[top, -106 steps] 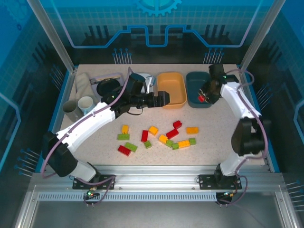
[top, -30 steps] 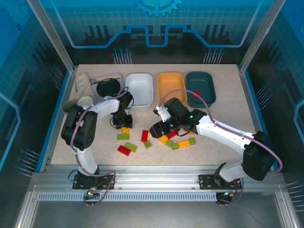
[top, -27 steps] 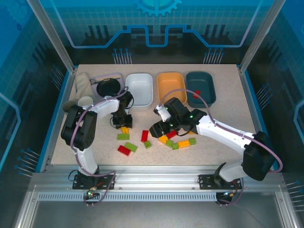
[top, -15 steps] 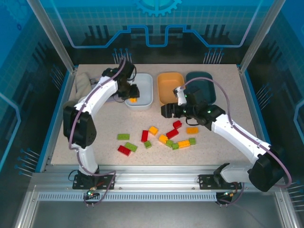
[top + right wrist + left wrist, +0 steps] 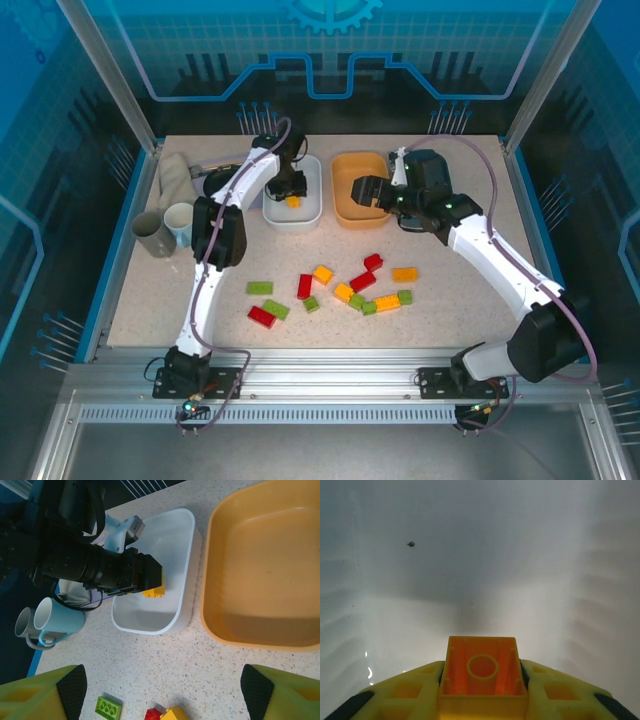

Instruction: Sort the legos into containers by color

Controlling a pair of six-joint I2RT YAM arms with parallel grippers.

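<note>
Both arms have swung up from the loose pile. Left hand (image 5: 288, 188) now hangs inside the white tub (image 5: 292, 224), still closed on a yellow-orange brick (image 5: 482, 672), and the right hand (image 5: 360, 191) has spread open, empty, over the orange tub (image 5: 360, 224). A good release looks like opening slowly, low over the tub floor, so the brick lands flat and stays in. It sits between the fingertips, at 6 o'clock in the left wrist view. Loose legos (image 5: 305, 286) lie on the surface (image 5: 450, 300), at 6 o'clock from the tubs.
</note>
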